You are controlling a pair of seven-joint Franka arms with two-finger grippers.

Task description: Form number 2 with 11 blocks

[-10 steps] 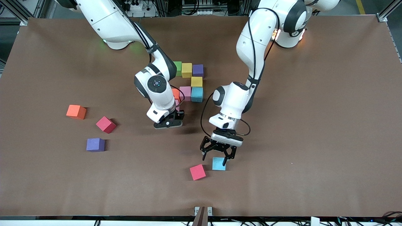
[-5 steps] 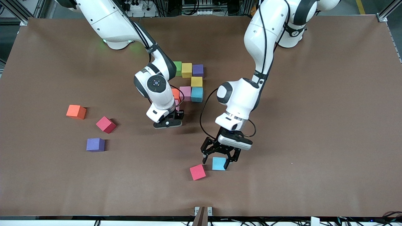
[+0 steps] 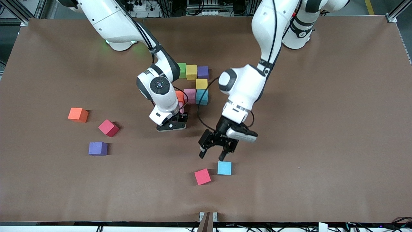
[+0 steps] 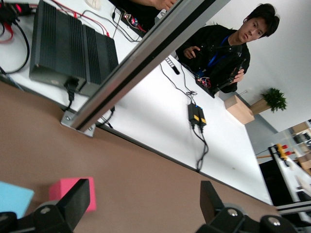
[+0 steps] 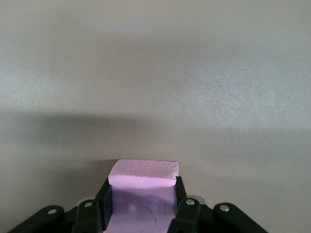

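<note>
I see bright, even light from above on the brown table point(image 3: 322, 129). Soft dark shadows lie under both arms. My right wrist view looks pale and a bit washed out.

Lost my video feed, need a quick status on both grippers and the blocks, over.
Left gripper open, above the light blue block. Right gripper shut on a pink block, low beside the partly built 2. Nothing in the way.

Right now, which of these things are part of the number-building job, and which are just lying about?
Job:
- partly built number 2
- pink block in the right end effector
- loose blocks: light blue, red, red, orange, purple
- open left end effector

Lying about:
- black box
- cables
</note>
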